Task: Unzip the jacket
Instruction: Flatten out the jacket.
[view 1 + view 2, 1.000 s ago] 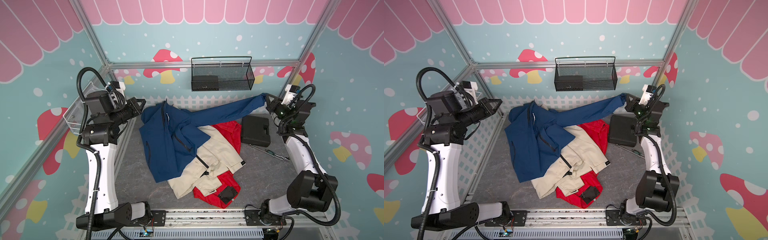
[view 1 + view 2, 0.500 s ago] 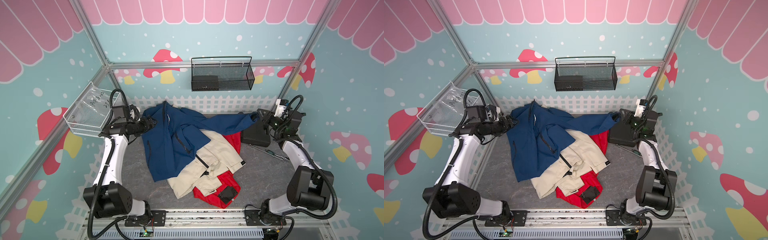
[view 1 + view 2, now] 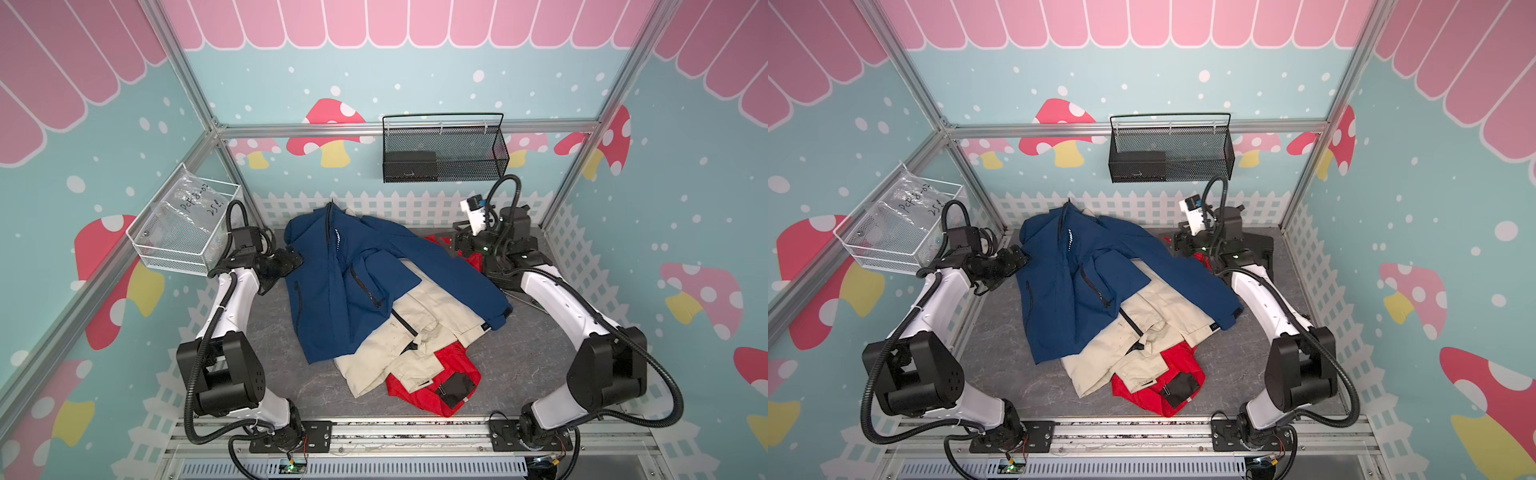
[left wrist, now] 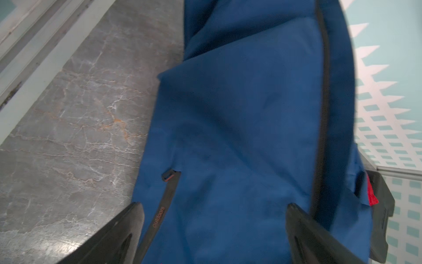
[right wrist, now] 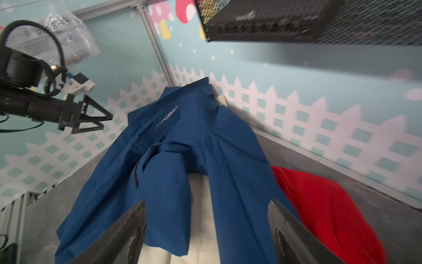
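The left pincer point(image 3: 296, 260) and right pincer point(image 3: 459, 245) gape wide, holding nothing, flanking the blue jacket point(image 3: 345, 291) spread on the desk point(image 3: 270, 332), likely so its zipper point(image 4: 322, 102) lies reachable.

My right gripper point(image 5: 207, 203) has its jaws spread wide, gripping nothing. Past them I see the navy jacket point(image 5: 182, 141) draped over a beige garment point(image 5: 201, 205), with a red garment point(image 5: 324, 205) beside it on the grey tabletop point(image 5: 392, 224). The left gripper point(image 5: 100, 120) hangs near the jacket's far shoulder. A black mesh basket point(image 5: 296, 22) sits on the wall.
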{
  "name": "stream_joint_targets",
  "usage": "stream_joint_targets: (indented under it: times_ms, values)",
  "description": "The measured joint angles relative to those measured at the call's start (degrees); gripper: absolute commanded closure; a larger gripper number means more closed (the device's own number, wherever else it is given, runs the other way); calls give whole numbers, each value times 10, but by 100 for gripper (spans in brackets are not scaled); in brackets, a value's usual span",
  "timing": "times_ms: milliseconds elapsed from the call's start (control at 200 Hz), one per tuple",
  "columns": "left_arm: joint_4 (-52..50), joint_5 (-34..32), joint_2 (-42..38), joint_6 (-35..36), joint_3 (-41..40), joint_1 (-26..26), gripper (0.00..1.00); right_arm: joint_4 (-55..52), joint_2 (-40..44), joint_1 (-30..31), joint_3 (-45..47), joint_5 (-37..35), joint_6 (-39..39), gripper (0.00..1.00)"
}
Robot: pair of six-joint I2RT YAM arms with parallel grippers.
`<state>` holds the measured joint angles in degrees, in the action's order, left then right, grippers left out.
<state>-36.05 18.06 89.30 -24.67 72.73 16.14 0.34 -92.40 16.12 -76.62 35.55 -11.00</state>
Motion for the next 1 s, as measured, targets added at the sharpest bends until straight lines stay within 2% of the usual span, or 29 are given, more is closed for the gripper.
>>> stream_joint_targets:
  times_ms: [160,305,495,816,916,1001]
  values:
    - [91,47,20,-30,-63,33,1,-4,-106,73,-45,18,-18,15]
    - [164,79,50,-54,-99,39,1,-11,-197,116,-107,17,-47,15]
    - [231,103,70,-71,-112,52,1,-24,-263,131,-163,-5,-72,15]
    - [324,153,114,-90,-125,74,5,-25,-298,137,-200,-7,-88,20]
    - [371,181,137,-107,-140,86,12,-24,-307,143,-206,3,-93,27]
    - [409,205,151,-128,-150,99,27,-22,-313,144,-207,14,-93,40]
